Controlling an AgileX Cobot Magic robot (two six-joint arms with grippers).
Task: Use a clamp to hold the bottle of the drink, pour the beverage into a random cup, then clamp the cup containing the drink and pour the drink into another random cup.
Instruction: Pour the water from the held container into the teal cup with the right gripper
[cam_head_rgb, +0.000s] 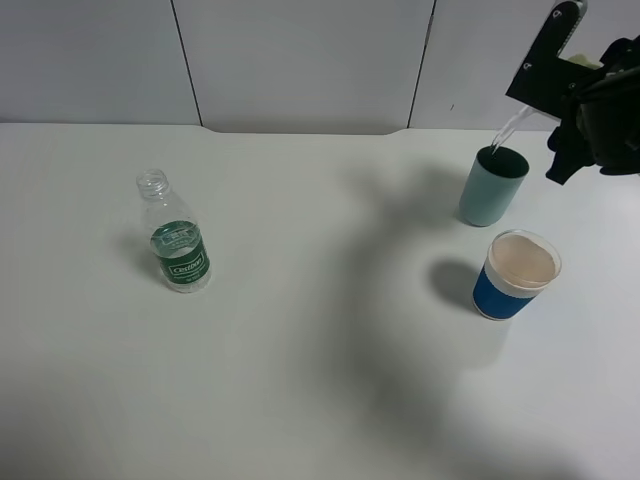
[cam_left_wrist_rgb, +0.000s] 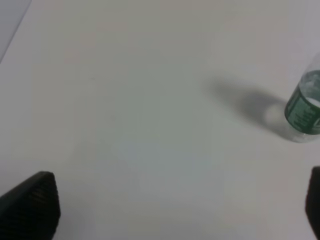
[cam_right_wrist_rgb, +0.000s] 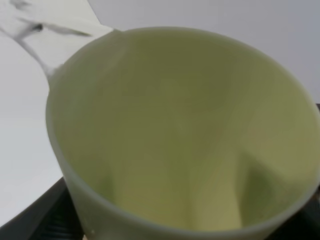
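Observation:
The uncapped bottle (cam_head_rgb: 176, 240) with a green label stands upright on the left of the table, and also shows in the left wrist view (cam_left_wrist_rgb: 305, 110). My left gripper (cam_left_wrist_rgb: 175, 212) is open above bare table, well apart from the bottle. At the far right, my right gripper (cam_head_rgb: 578, 108) is raised and shut on the pale yellow-green cup (cam_right_wrist_rgb: 185, 130), which is tipped over. A thin stream of beverage (cam_head_rgb: 508, 130) falls from it into the teal cup (cam_head_rgb: 493, 186) just below. In the exterior view the black arm hides the held cup.
A white cup with a blue band (cam_head_rgb: 516, 275) stands just in front of the teal cup. The white table (cam_head_rgb: 320, 330) ends at a grey panelled wall (cam_head_rgb: 300, 60) behind.

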